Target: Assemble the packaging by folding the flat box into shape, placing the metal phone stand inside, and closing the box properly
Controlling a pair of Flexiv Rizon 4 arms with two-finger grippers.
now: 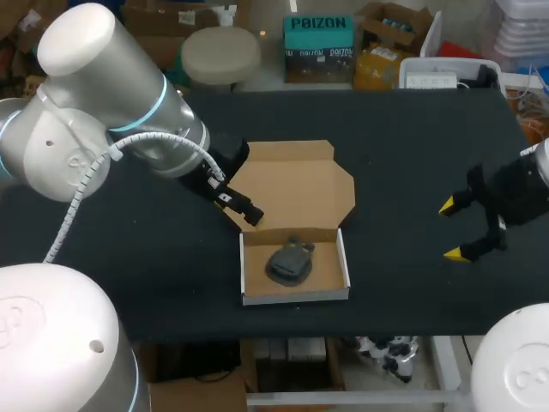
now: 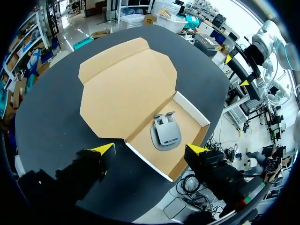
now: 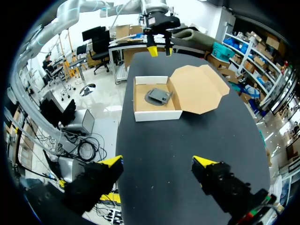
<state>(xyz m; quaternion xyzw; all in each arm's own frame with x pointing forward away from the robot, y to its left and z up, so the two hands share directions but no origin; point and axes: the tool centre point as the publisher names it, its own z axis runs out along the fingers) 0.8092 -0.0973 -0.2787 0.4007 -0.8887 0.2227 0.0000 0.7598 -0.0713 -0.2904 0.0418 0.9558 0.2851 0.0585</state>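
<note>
The cardboard box (image 1: 296, 295) is folded into a shallow tray near the table's front edge, and its lid (image 1: 296, 182) lies open and flat behind it. The grey metal phone stand (image 1: 290, 262) lies inside the tray. My left gripper (image 1: 240, 206) hangs above the tray's back left corner; in its wrist view it is open (image 2: 151, 149) over the tray wall (image 2: 192, 108), the stand (image 2: 166, 132) and the lid (image 2: 124, 89). My right gripper (image 1: 452, 230) is open and empty, well right of the box. From its wrist view (image 3: 158, 161) the box (image 3: 157, 115) lies far ahead.
The black table (image 1: 403, 146) is bare around the box. My left arm's large white links (image 1: 94, 103) lean over the table's left side. The table's front edge runs just below the tray.
</note>
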